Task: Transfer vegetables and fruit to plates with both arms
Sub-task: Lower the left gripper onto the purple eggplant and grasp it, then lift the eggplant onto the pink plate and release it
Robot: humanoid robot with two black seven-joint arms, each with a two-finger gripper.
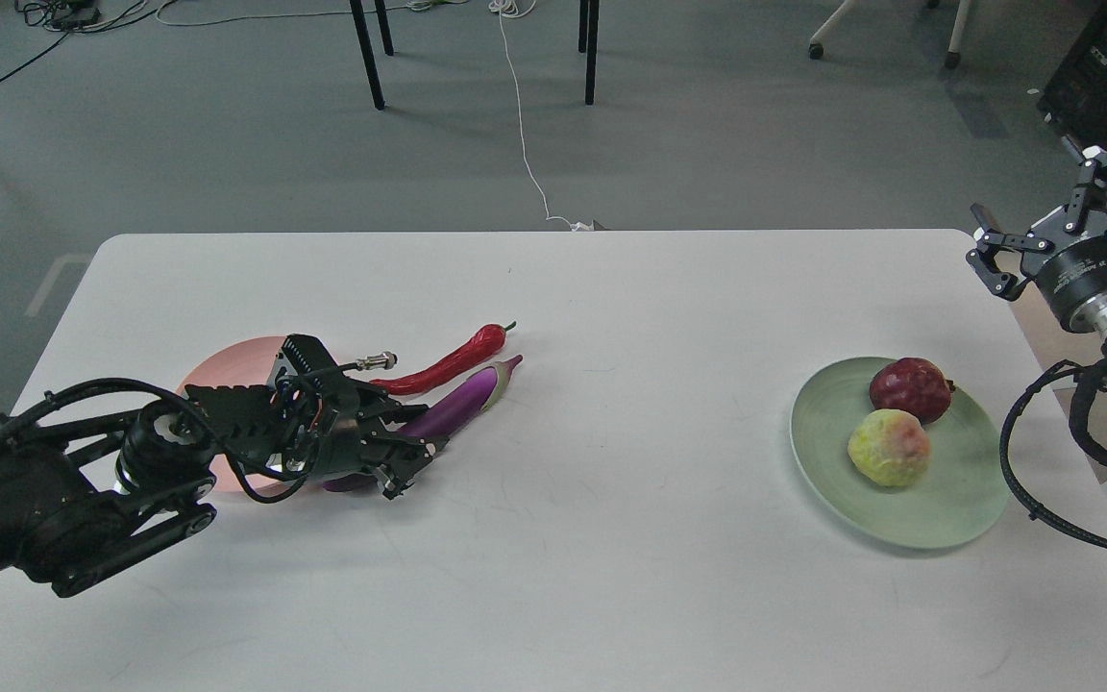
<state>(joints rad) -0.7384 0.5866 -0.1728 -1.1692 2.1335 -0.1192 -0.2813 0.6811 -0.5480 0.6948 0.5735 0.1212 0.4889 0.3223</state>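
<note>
The purple eggplant lies slanted on the white table, right of the pink plate. The red chili lies just above it. My left gripper is low over the eggplant's lower half, closing, with its fingers on either side of the eggplant; the arm hides most of the pink plate. The dark red fruit and the yellow-green fruit sit on the pale green plate at the right. My right gripper is open and empty, raised beyond the table's right edge.
The white table ends close to the green plate on the right. Black table legs and a white cable are on the floor behind the table.
</note>
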